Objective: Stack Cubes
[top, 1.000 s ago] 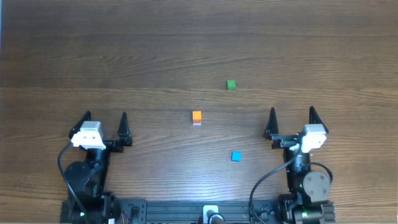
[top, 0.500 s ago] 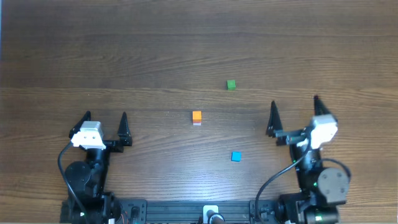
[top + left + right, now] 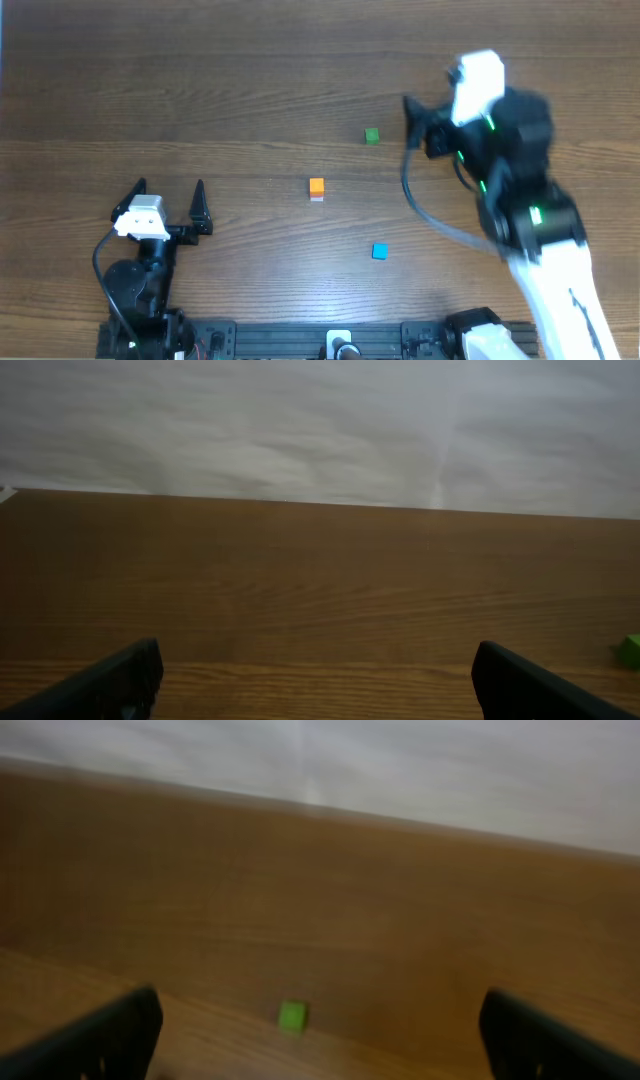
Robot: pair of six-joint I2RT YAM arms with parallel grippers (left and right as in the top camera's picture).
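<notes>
**Small light cubes: pinch flat opposite sides**

Left gripper (image 3: pixel 168 190) released, near base. Orange cube (image 3: pixel 317 187) at tabletop (image 3: pixel 250 80) centre, green cube (image 3: pixel 372 136) farther out, blue cube (image 3: pixel 379 251) nearer. Right gripper (image 3: pixel 318 1000) released, facing green cube. Likely rigid, light, easily nudged.

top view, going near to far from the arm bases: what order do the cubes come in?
blue cube → orange cube → green cube
</notes>
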